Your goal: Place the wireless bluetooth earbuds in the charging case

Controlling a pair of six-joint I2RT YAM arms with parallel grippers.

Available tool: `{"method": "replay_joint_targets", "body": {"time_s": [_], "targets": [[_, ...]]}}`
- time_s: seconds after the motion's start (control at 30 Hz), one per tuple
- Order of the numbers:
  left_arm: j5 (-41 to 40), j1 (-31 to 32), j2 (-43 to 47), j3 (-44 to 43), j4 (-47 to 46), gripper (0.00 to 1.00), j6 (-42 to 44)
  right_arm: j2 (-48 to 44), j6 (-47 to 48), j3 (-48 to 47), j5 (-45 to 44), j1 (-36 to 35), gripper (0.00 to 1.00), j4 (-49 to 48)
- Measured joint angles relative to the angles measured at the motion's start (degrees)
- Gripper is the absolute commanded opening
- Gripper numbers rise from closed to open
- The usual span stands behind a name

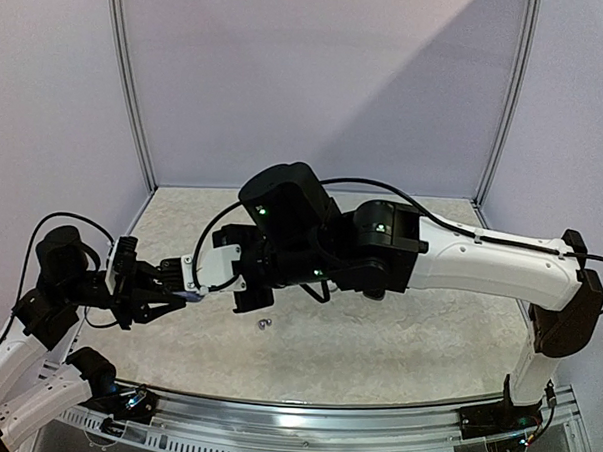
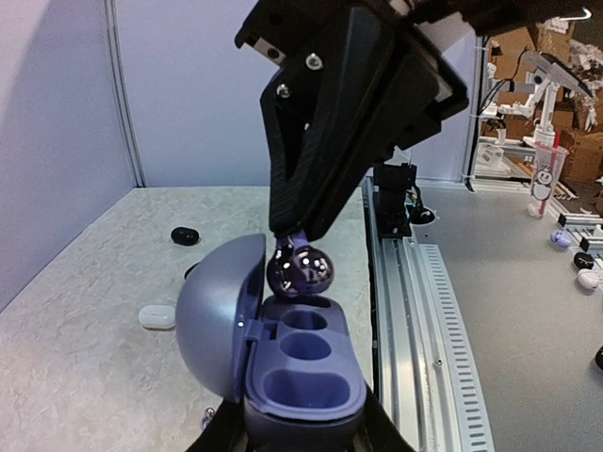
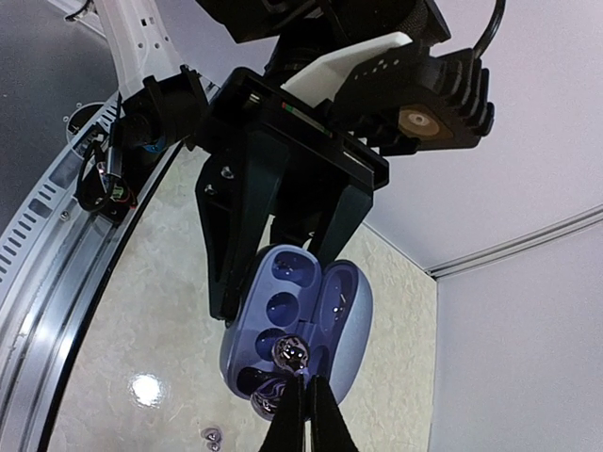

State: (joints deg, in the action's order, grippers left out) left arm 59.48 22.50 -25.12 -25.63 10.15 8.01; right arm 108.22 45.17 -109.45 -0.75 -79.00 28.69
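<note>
Bud [image 2: 301,270], dark and glossy, is pinched at the very tips of the right tool [image 2: 292,237], which is clenched on it; it hangs right over the end socket [image 2: 307,320] of the case [image 2: 303,391], at the rim or just clear of it, and I cannot tell which. The left tool [image 1: 175,297] grasps the case by its lower body and holds it up off the bench [image 1: 397,340], above the left part and nearer the near edge than the far one. The lid [image 2: 212,315] stands open to one side, and the hollows that show are bare.

The step in hand, as I judge it, is the seating of this bud; it is at the mouth of the socket but not down in it. The next move calls for a short, straight push into the hollow with the bud turned to match its shape; the left tool must keep the case steady against that push. Only when the bud sits flat should the right tool let go, or it may roll off the rim.

Loose on the bench lie a black bud [image 2: 185,235] and a white piece [image 2: 157,316] near the middle, and a silvery bud [image 1: 264,324] toward the near edge; more work waits there.
</note>
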Motion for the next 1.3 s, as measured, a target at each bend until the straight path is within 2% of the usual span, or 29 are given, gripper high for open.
{"method": "replay_joint_targets", "body": {"time_s": [0.67,0.83,1.3], "targets": [[-1.2,0.0,0.0,0.1,-1.2,0.0,-4.2,1.7,1.0,-1.3,-2.6,0.0,0.0,0.0],[-1.4,0.0,0.0,0.2,-1.3,0.0,-4.7,1.8,0.9,-1.3,-2.8,0.0,0.07,0.0],[-1.5,0.0,0.0,0.3,-1.6,0.0,-5.0,2.7,0.1,-1.3,-2.3,0.0,0.08,-1.3]]}}
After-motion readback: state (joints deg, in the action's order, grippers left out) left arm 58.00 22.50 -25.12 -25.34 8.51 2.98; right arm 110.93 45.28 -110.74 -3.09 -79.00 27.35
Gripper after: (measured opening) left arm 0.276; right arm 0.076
